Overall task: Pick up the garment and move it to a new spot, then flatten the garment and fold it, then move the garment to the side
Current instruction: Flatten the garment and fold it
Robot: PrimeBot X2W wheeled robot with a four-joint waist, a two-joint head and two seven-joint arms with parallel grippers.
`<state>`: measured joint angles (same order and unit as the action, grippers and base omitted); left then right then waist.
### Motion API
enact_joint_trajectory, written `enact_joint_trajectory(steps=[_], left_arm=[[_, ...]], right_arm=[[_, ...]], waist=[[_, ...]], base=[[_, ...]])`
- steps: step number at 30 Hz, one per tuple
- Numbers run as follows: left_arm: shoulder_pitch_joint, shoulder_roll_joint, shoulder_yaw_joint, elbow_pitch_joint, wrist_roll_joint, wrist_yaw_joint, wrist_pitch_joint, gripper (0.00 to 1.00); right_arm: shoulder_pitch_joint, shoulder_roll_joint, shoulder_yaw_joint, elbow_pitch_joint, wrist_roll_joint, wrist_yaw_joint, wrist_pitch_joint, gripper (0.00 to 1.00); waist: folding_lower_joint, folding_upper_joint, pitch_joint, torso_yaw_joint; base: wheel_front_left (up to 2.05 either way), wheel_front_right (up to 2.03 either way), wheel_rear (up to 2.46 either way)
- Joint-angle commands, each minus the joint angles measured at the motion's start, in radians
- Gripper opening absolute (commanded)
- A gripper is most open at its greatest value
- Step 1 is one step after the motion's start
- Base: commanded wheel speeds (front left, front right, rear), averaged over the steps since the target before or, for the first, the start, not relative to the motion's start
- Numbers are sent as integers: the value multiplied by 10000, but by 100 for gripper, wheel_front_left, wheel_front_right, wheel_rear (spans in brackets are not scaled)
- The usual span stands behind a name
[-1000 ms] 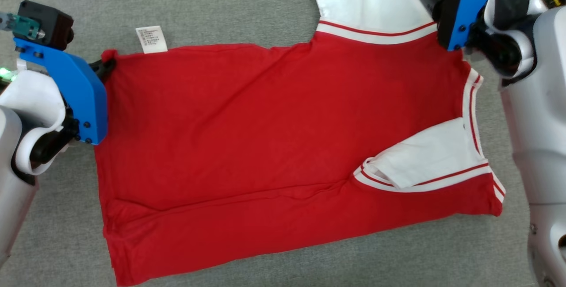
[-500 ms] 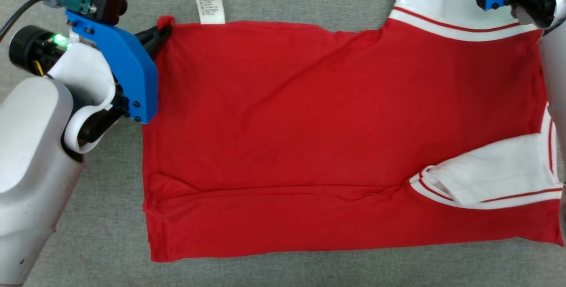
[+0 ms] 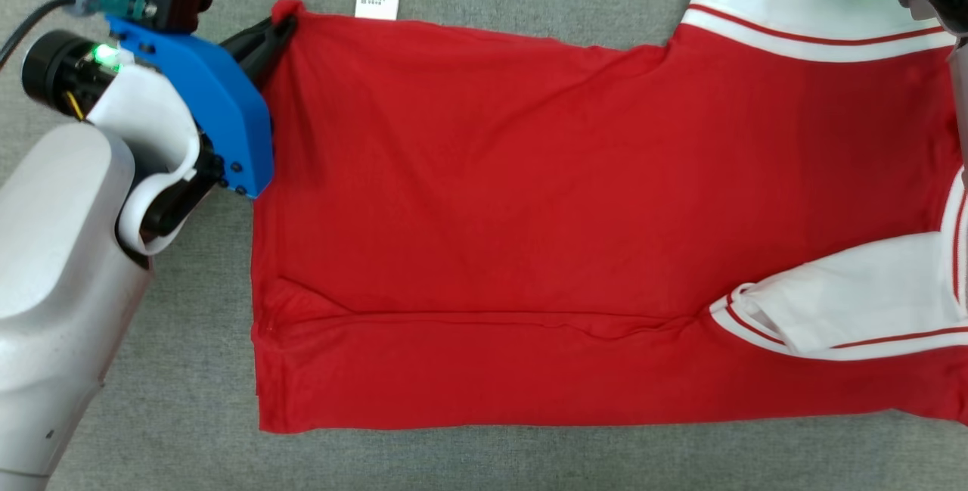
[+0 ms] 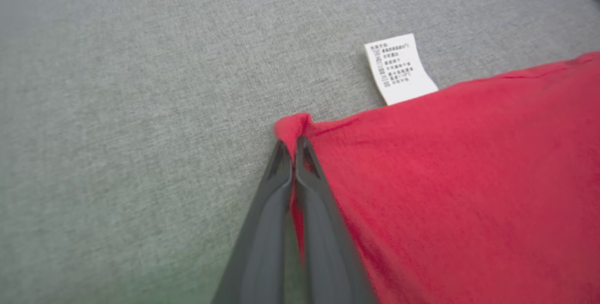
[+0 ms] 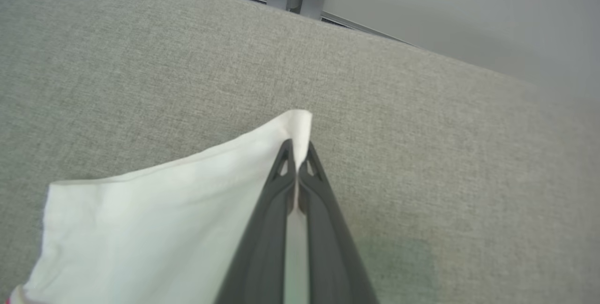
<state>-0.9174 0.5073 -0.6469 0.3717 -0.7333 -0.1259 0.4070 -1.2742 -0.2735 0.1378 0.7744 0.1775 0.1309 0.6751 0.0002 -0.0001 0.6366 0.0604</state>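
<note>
Clamping one garment (image 3: 491, 211), left hand (image 4: 294, 147) pinches its red corner, right hand (image 5: 296, 154) its white sleeve.

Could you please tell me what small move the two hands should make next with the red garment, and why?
Probably lift both hands slightly together. The left hand is shut on the garment at its far hem corner, and the right hand on the white sleeve at its tip, so both far corners are pinched while the cloth lies flat.
</note>
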Motion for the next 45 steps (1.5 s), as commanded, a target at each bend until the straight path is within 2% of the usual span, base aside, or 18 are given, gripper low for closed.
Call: enact_joint_trajectory(steps=[1, 7, 13, 21, 26, 32, 37, 39, 45], left_arm=[[281, 114, 20, 290, 32, 23, -133, 0], [890, 305, -62, 240, -123, -14, -780, 0], [1826, 508, -223, -383, 33, -29, -1810, 0], [3089, 772, -633, -930, 779, 156, -3295, 0], [3791, 821, -780, -1097, 1246, 497, -4264, 0], [4529, 698, -957, -581, 1529, 821, -5190, 0], [4739, 605, -1086, -115, 1716, 917, -5632, 0], [4803, 491, -1105, 136, 1803, 1093, -5873, 0], [4920, 438, -1184, 451, 1882, 1175, -6116, 0]], right_arm=[[226, -180, 181, -140, 131, -1, -233, 0], [1215, -684, 1300, -981, 1472, -1, -865, 0], [2510, -1562, 2329, -2444, 2705, -1, -1395, 0], [4334, -2532, 2771, -4017, 3614, -1, -1932, 0], [5581, -2975, 2565, -4859, 3916, -3, -2043, 0], [6918, -3235, 2094, -5670, 4216, -1, -2074, 0], [8020, -3154, 1583, -6257, 4291, -1, -1814, 0], [8730, -3006, 1176, -6659, 4311, -1, -1662, 0], [10050, -2562, 314, -7527, 4026, -1, -1239, 0]], waist=[[-2, 1, -149, -68], [-2, 1, -840, -299], [-2, 1, -1583, -490], [-2, 1, -2525, -648], [-2, 1, -2938, -647], [-2, 1, -3178, -683], [-2, 1, -3332, -658], [-2, 1, -3423, -640], [-2, 1, -3563, -710]], base=[[0, 0, 0], [0, 0, 0], [0, 0, 0], [0, 0, 0], [0, 0, 0], [0, 0, 0], [0, 0, 0], [0, 0, 0], [0, 0, 0]])
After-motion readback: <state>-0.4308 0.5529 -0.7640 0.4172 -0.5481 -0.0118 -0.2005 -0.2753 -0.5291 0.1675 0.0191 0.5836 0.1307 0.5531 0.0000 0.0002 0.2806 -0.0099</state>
